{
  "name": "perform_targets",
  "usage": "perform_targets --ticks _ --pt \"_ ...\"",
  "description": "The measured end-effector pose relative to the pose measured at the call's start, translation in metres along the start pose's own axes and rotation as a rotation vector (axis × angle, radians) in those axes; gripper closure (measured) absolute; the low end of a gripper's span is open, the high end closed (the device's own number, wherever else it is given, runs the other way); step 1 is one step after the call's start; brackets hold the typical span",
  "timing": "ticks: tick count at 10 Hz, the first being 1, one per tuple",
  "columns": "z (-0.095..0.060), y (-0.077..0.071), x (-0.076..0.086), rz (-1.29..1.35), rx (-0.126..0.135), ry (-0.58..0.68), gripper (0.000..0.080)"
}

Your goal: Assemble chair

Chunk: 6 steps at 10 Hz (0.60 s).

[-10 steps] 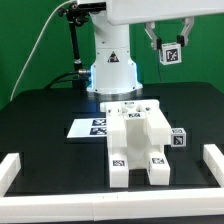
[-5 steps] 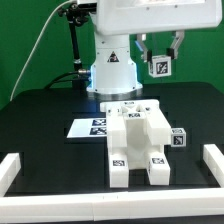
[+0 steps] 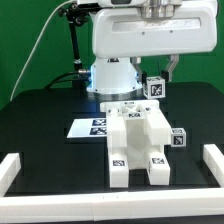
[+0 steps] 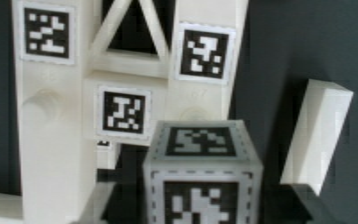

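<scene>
Clasping a tagged cube [image 3: 155, 88], the gripper [image 3: 160, 78] is hovering over the chair assembly [image 3: 138, 140], far right; lowering squarely is seeming wisest.

Robotics lab test bench. A white robot arm [image 3: 112, 62] with a blue-lit base stands at the back centre of a matte black surface [image 3: 40, 120], and a cable [image 3: 33, 55] trails down the upper left. Plain green screens [image 3: 25, 25] close off the background. A white border rail [image 3: 10, 172] fences the front corners. Black-and-white square tags mark a flat marker board [image 3: 85, 127], the white chair parts [image 3: 135, 145] at centre, and a small cube [image 3: 155, 87] held aloft right of centre.
</scene>
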<state>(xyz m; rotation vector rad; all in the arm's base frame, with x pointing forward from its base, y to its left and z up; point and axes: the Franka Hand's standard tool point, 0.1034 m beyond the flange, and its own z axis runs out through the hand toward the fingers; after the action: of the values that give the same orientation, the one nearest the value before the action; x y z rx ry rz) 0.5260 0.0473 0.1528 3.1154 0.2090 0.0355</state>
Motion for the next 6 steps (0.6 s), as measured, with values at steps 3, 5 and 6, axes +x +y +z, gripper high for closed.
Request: perform_targets --ticks 3,5,6 --pt "0.01 0.0 -0.001 -0.005 -0.01 -0.007 0.0518" --pt "0.015 0.0 -0.002 -0.006 -0.014 -0.013 0.0518" --pt "0.016 0.0 -0.001 -0.007 -0.016 -0.01 0.0518"
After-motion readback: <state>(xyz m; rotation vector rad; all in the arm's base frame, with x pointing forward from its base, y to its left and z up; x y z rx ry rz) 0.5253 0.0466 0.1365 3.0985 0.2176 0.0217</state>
